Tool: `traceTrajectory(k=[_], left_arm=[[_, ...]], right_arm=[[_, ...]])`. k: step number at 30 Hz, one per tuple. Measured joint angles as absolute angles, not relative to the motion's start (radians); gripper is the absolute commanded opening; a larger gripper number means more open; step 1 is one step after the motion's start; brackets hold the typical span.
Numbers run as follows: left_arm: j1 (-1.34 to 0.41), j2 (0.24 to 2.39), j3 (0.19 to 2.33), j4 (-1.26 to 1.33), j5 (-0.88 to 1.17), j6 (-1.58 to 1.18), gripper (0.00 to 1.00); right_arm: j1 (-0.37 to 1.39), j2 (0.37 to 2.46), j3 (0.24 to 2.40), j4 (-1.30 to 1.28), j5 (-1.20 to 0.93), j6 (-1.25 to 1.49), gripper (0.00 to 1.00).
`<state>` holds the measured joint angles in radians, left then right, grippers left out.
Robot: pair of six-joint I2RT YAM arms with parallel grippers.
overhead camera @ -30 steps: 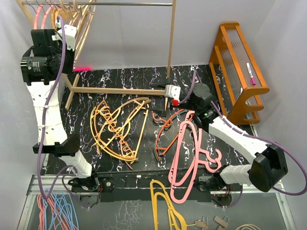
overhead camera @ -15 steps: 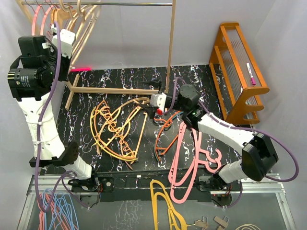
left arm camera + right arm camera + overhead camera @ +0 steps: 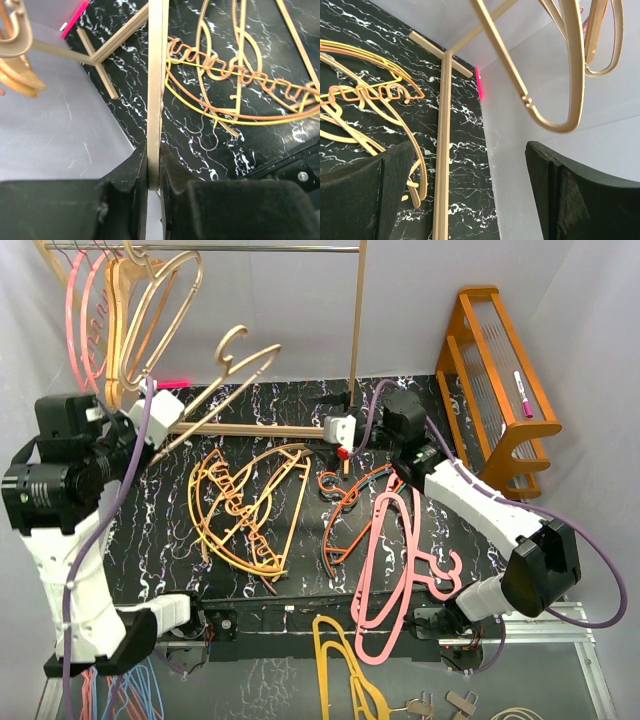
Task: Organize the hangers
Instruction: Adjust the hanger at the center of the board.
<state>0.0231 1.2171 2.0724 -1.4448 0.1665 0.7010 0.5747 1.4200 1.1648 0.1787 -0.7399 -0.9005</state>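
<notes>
Left gripper (image 3: 154, 167) clamped tight on the straight bar of a pale wood-tan hanger (image 3: 157, 75). I have it lifted clear of the mat (image 3: 165, 505), above the back-left corner, hook uppermost. Pink and tan hangers (image 3: 120, 300) hang at the left end of the rack rail (image 3: 250, 248). Right gripper (image 3: 470, 170): jaws wide, nothing between them, hovering over the mat's back edge near the rack post (image 3: 357, 320). Orange-yellow tangle (image 3: 240, 502) lies left of mat centre. Orange and teal pair (image 3: 345, 505) to its right. Pink hangers (image 3: 370, 560) overhang the front edge.
</notes>
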Motion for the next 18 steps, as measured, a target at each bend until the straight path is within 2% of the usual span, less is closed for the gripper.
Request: traceTrajectory(k=[6, 13, 18], left_arm=[[0.023, 1.078, 1.92, -1.449, 0.315, 0.842, 0.0], [0.022, 1.079, 1.839, -1.451, 0.371, 0.93, 0.0], [0.022, 1.106, 1.83, -1.448, 0.387, 0.955, 0.0]], right_arm=[[0.534, 1.42, 1.253, 0.078, -0.842, -0.843, 0.98], [0.535, 1.431, 1.282, 0.111, -0.863, -0.796, 1.0], [0.535, 1.469, 1.323, 0.124, -0.892, -0.768, 0.91]])
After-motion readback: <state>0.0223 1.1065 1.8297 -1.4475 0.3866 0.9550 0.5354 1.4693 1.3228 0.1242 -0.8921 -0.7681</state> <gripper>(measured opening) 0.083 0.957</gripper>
